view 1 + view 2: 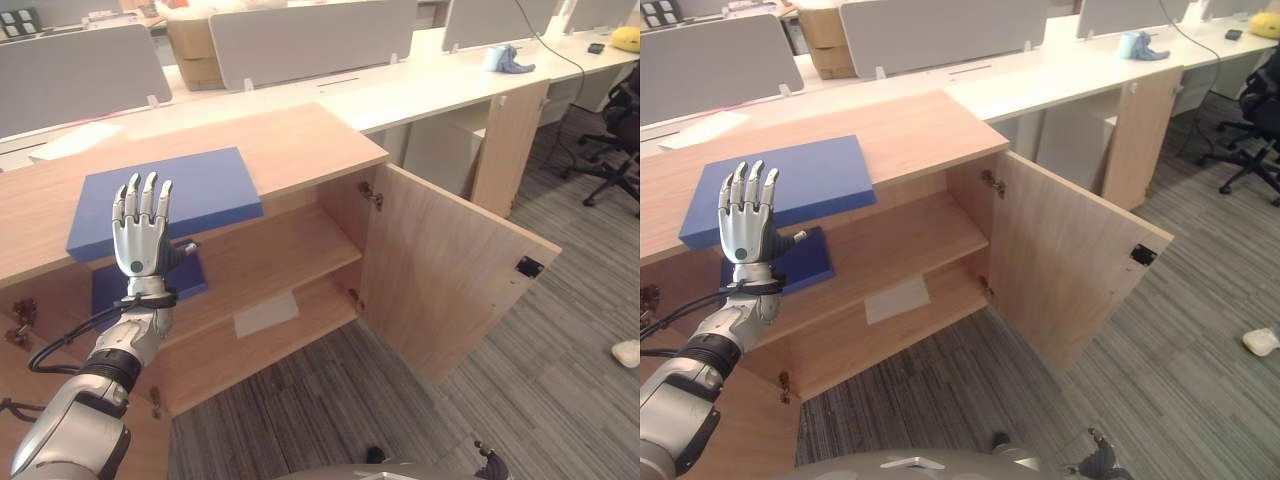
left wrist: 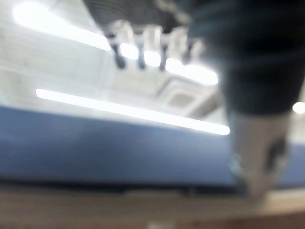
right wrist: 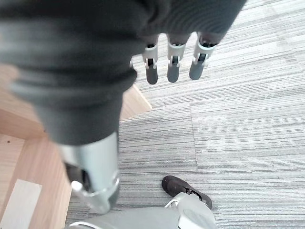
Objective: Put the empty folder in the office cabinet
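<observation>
My left hand (image 1: 140,235) stands raised in front of the office cabinet (image 1: 300,150), palm toward the cabinet and fingers (image 1: 148,197) straight and fanned upward, gripping nothing. From the head camera it lines up with the near edge of a blue folder (image 1: 200,190) that lies flat on the cabinet's wooden top, its front edge reaching a little past the top's lip; I cannot tell whether the fingertips touch it. The wrist camera on that arm looks along the open fingers at a long blue edge resting on wood, with ceiling lights behind.

A second blue folder (image 1: 805,262) lies flat on the cabinet's upper shelf (image 1: 280,255), at its left end, partly hidden behind my wrist. It is thin, plain and a darker blue than the one on top. On the lower shelf lies a pale sheet of paper (image 1: 266,313).

The cabinet door (image 1: 450,270) hangs wide open to the right, over grey striped carpet (image 1: 560,380).

My right hand (image 3: 174,67) hangs low beside the cabinet, fingers loosely extended toward the carpet and holding nothing.

Behind the cabinet runs a white desk (image 1: 450,70) with grey divider panels (image 1: 310,35), and an office chair (image 1: 620,130) stands at far right.
</observation>
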Robot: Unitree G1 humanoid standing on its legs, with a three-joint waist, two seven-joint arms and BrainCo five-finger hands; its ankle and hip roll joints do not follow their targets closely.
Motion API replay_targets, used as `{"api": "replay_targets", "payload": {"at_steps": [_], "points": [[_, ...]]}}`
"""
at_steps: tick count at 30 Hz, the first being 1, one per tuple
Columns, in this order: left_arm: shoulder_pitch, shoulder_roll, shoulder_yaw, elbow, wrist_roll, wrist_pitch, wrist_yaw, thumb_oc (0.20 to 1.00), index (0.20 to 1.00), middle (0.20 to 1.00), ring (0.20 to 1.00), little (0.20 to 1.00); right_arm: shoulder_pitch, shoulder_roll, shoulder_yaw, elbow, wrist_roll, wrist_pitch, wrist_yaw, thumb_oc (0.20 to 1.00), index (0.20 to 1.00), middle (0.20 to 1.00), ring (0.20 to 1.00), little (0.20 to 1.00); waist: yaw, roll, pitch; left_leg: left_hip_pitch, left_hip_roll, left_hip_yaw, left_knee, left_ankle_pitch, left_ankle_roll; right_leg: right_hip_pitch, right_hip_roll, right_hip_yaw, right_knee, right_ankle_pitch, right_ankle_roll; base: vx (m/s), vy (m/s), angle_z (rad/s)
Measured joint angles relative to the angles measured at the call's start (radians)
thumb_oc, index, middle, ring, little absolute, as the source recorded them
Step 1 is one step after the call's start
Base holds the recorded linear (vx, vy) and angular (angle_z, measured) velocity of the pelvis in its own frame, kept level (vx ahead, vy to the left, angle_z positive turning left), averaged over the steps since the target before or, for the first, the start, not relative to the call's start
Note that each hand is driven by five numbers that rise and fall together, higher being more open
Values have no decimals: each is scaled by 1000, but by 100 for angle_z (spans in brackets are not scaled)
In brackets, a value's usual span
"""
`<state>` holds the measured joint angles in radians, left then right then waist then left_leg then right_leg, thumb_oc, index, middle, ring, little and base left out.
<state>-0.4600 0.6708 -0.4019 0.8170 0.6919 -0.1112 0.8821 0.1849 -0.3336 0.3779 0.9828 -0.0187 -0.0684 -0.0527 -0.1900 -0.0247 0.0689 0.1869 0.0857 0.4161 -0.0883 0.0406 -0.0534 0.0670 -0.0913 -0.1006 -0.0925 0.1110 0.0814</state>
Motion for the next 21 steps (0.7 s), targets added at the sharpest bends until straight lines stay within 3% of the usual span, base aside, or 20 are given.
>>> {"api": "replay_targets", "payload": {"at_steps": [15,16,17,18,19,21], "points": [[-35,22,-3,98,-98,38,-149,1000,1000,1000,1000,1000,-37,-21,-31,2,0,-21,14,1000,1000,1000,1000,1000,3,-8,34,-5,-2,15,0,-1,1,-13,0,15,0,7,1,-3,12,-3],[-40,22,-5,108,-98,37,-150,805,805,805,805,805,-37,-21,-31,2,0,-21,19,1000,1000,1000,1000,1000,3,-8,34,-2,-2,15,0,-1,1,-11,0,15,0,7,1,0,0,0],[-40,22,-5,108,-98,37,-150,805,805,805,805,805,-37,-21,-31,2,0,-21,19,1000,1000,1000,1000,1000,3,-8,34,-2,-2,15,0,-1,1,-11,0,15,0,7,1,0,0,0],[-55,23,-18,127,-100,38,-154,329,329,329,329,329,-39,-21,-31,2,0,-21,22,1000,1000,1000,1000,1000,4,-9,34,-2,-2,15,0,-1,2,-10,0,14,0,8,1,0,0,0],[-59,26,-25,128,-106,40,-158,200,200,200,200,200,-40,-21,-31,2,0,-21,22,1000,1000,1000,1000,1000,5,-8,34,-2,-2,15,0,-1,2,-10,0,14,1,8,1,0,0,0],[-75,26,-26,124,-128,37,-152,200,200,200,200,200,-38,-21,-32,2,1,-21,23,1000,1000,1000,1000,1000,6,-9,33,-1,-3,15,0,-1,2,-9,0,14,3,9,-1,0,0,0]]}}
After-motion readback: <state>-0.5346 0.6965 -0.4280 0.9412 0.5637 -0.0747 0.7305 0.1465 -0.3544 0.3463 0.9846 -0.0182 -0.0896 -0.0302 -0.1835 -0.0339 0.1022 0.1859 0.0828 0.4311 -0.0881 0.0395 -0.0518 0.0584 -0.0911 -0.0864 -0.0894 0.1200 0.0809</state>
